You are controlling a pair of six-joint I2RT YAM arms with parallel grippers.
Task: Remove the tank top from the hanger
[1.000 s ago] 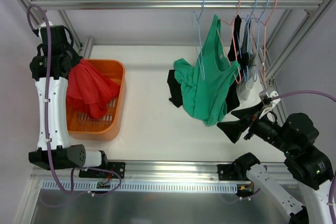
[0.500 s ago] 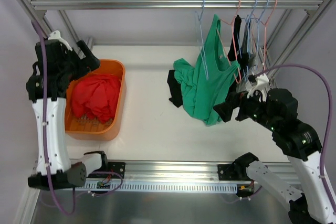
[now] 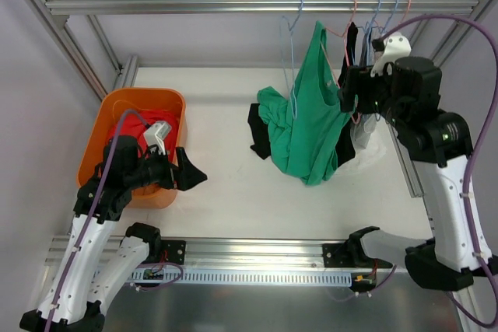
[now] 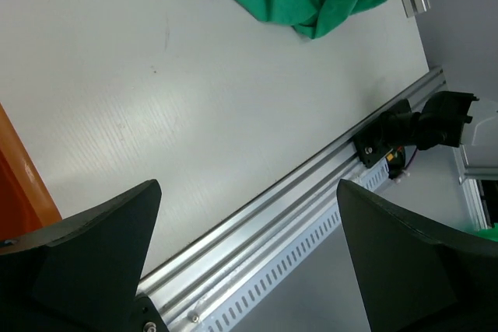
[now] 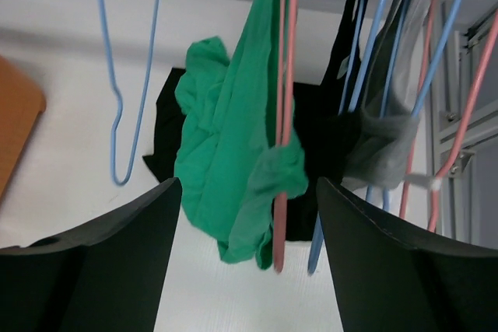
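Observation:
The green tank top (image 3: 311, 118) hangs off a pink hanger (image 3: 336, 33) on the top rail, its lower part bunched toward the table. In the right wrist view a green strap (image 5: 233, 138) is draped on the pink hanger (image 5: 285, 75). My right gripper (image 3: 344, 91) is up beside it, open, its jaws either side of the hanger's lower end and the green cloth (image 5: 247, 184), touching neither. My left gripper (image 3: 187, 172) is open and holds nothing, well above the table (image 4: 247, 188) by the basket's right edge.
An empty light-blue hanger (image 3: 291, 44) hangs left of the tank top. More hangers with black and grey garments (image 3: 366, 52) crowd the right. A black garment (image 3: 259, 134) lies on the table. The orange basket (image 3: 175, 103) holds a red garment (image 3: 128, 126).
My left gripper opened and dropped the red garment into the basket, then swung down toward the table's front. My right arm rose from low right to the hangers and its jaws narrowed a little.

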